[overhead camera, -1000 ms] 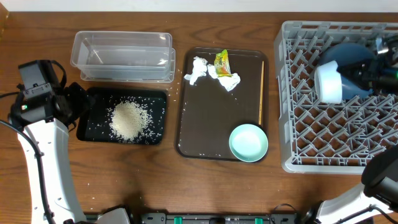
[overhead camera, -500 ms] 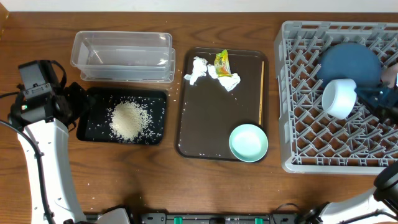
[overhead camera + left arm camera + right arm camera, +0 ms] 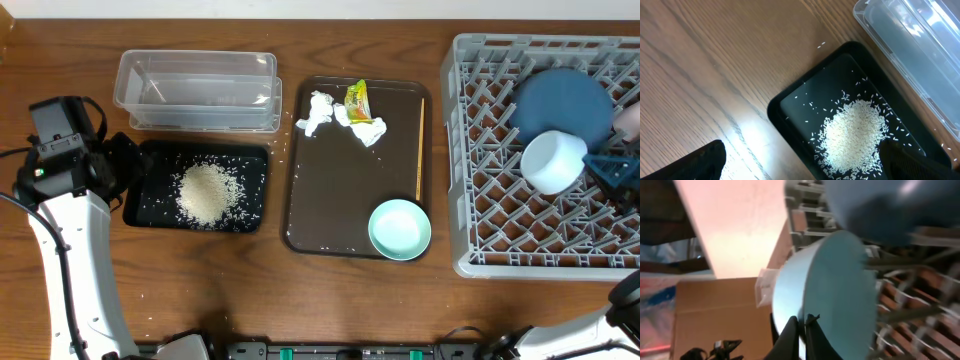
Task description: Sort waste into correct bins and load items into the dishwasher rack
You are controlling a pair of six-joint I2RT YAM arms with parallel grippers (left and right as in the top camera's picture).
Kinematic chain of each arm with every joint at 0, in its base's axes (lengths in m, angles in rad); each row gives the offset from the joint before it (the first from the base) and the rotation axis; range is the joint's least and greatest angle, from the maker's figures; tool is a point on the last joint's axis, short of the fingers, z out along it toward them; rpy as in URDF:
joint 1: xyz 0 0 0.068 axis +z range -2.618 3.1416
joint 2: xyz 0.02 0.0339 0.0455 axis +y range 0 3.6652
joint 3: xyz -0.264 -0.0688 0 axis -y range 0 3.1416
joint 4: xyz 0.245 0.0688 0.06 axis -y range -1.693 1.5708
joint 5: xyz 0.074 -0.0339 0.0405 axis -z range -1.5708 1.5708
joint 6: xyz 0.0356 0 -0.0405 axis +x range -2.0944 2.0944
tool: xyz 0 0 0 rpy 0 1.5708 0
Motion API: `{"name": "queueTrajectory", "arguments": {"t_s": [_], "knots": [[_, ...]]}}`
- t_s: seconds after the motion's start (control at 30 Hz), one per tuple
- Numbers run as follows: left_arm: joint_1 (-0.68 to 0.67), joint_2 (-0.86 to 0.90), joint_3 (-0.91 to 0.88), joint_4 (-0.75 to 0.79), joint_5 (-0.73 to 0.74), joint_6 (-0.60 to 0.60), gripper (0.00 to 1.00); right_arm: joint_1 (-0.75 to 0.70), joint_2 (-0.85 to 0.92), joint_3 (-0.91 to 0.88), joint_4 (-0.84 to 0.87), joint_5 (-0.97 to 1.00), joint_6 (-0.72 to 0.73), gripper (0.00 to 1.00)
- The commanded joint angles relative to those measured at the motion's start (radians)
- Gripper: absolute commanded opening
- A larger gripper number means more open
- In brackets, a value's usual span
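My right gripper (image 3: 592,166) is shut on the rim of the white bowl (image 3: 553,160), which is tilted on its side over the grey dishwasher rack (image 3: 500,215). In the right wrist view the fingertips (image 3: 812,322) pinch the white bowl's (image 3: 835,290) edge. The dark blue dish (image 3: 563,104) lies in the rack behind it, and a pale pink cup (image 3: 630,120) shows at the right edge. My left gripper (image 3: 805,165) is open above the black tray (image 3: 150,160), which holds the rice (image 3: 207,192). Tissues (image 3: 320,112), a snack wrapper (image 3: 357,100), a wooden stick (image 3: 420,150) and a mint-green bowl (image 3: 400,228) lie on the brown tray (image 3: 340,190).
The clear tub (image 3: 198,90) stands behind the black tray. A few stray rice grains lie on the wood around the trays. The rack's upright pegs surround the held bowl. The left arm (image 3: 60,200) stands along the table's left side.
My right gripper carried the white bowl off the dark blue dish, toward the front right of the rack. The left arm has not moved.
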Motion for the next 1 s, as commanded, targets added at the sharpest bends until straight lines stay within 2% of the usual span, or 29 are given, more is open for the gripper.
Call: {"name": "queueTrajectory", "arguments": {"t_s": [0.0,0.17,0.33,0.4,0.5,0.6,0.63,0.7,0.87,0.97], "knots": [[0.004,-0.005,0.020,-0.004,-0.011,-0.002,1.00,-0.031,-0.021,-0.010,-0.002,0.066,0.006,0.07],[0.004,-0.005,0.020,-0.004,-0.011,-0.002,1.00,-0.042,-0.045,-0.010,0.004,0.088,0.023,0.14],[0.004,-0.005,0.020,-0.004,-0.012,-0.002,1.00,-0.042,-0.130,-0.010,0.065,0.183,0.146,0.20],[0.004,-0.005,0.020,-0.004,-0.012,-0.002,1.00,-0.041,-0.179,-0.010,0.102,0.243,0.201,0.27],[0.004,-0.005,0.020,-0.004,-0.012,-0.002,1.00,-0.039,-0.257,-0.010,0.146,0.339,0.296,0.44],[0.004,-0.005,0.020,-0.004,-0.011,-0.002,1.00,-0.025,-0.326,-0.010,0.171,0.377,0.320,0.48],[0.004,-0.005,0.020,-0.004,-0.012,-0.002,1.00,-0.011,-0.349,-0.010,0.179,0.396,0.332,0.48],[0.004,-0.005,0.020,-0.004,-0.012,-0.002,1.00,0.019,-0.373,-0.010,0.187,0.438,0.348,0.39],[0.004,-0.005,0.020,-0.004,-0.011,-0.002,1.00,0.180,-0.376,-0.013,0.188,0.681,0.427,0.01],[0.004,-0.005,0.020,-0.004,-0.012,-0.002,1.00,0.305,-0.350,-0.013,0.185,0.789,0.444,0.01]]}}
